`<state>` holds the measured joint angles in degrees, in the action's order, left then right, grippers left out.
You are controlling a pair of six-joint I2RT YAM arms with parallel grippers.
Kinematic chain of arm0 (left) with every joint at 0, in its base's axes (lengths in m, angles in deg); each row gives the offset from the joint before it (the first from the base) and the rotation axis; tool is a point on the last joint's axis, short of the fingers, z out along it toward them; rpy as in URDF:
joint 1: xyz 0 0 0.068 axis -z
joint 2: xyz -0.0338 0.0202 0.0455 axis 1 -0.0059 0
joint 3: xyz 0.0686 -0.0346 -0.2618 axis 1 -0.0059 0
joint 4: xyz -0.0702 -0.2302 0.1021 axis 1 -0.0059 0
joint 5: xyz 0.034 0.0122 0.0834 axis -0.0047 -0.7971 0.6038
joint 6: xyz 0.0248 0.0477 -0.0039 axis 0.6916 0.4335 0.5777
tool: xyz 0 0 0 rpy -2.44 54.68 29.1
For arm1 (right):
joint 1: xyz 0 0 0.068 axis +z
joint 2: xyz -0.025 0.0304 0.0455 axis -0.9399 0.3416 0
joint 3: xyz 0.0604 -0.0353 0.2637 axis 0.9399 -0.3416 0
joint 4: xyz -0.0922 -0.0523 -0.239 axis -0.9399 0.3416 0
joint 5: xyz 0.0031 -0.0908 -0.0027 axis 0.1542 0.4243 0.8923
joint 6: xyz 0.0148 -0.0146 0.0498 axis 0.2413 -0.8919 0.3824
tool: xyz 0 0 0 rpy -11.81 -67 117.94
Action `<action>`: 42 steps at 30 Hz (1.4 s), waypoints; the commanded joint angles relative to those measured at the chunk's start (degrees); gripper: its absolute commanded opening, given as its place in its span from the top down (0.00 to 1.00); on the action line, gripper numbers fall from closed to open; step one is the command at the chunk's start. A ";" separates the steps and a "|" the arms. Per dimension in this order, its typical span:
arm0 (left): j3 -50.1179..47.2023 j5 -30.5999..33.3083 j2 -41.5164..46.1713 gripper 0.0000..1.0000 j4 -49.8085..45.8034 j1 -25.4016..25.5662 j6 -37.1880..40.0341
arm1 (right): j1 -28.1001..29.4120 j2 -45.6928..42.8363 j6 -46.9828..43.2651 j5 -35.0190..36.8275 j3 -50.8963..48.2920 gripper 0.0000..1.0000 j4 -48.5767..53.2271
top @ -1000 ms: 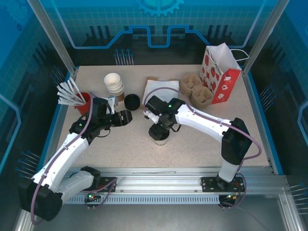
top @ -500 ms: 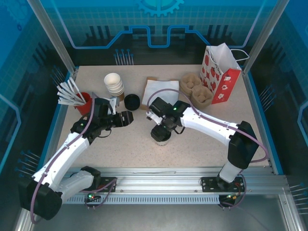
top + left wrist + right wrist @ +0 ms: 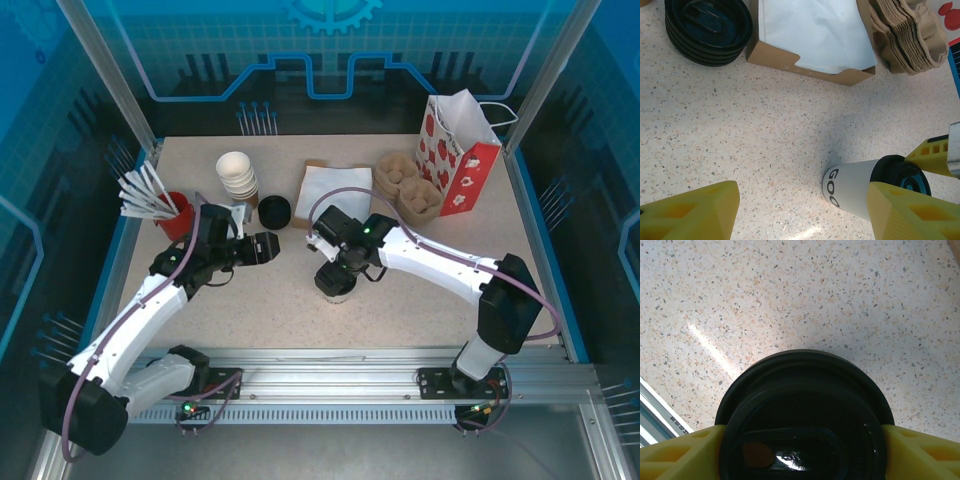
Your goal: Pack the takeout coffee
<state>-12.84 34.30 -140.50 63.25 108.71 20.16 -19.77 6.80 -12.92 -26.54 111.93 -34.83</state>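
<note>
Looking down from the top, the speckled table (image 3: 260,320) is the biggest thing here, with the right arm (image 3: 440,268) stretched in from the right and the left arm (image 3: 140,320) angled up from the left. At the back right stands a red-and-white paper gift bag (image 3: 455,150), upright. Just left of it is a stack of pulp cup carriers (image 3: 408,188), then a cardboard box of white napkins (image 3: 335,185). Further left are a stack of lidless white cups (image 3: 238,175), a red cup of white sticks (image 3: 172,212) by the left edge, and a short pile of loose black lids (image 3: 274,211) near the napkin box. The takeout coffee (image 3: 334,283) stands upright on bare table around the middle, in front of the napkins, lid on. The right gripper (image 3: 802,450) sits right over it, one yellow finger on each side of the lid rim, but honestly I can't tell if it's squeezing or just straddling. The left gripper (image 3: 800,215) hangs spread wide over bare table just left of the cup, with nothing between its fingers.
</note>
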 commanded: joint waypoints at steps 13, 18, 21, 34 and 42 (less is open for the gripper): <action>-0.62 -0.29 -1.03 0.30 1.46 1.60 -0.66 | 0.70 -4.35 1.15 -0.83 -1.90 0.14 -2.21; -2.04 -5.51 -1.55 0.27 4.38 1.71 -2.01 | -0.41 -8.61 1.30 -1.59 -1.85 0.12 -1.99; -4.26 -11.04 -1.31 0.24 9.30 2.32 -4.72 | -4.69 -13.97 2.22 -7.92 -5.61 0.12 -4.26; -2.71 -15.20 -15.99 0.17 19.95 12.75 -7.73 | -20.25 -15.22 4.64 -32.05 -21.07 0.18 -16.97; -1.51 -16.60 -21.68 0.26 21.52 12.77 -7.53 | -21.67 -13.00 5.56 -33.86 -23.94 0.24 -20.76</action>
<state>-15.90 19.66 -161.02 83.05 121.26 12.44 -40.57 -7.08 -8.05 -57.93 88.96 -52.93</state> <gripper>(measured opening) 0.747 0.764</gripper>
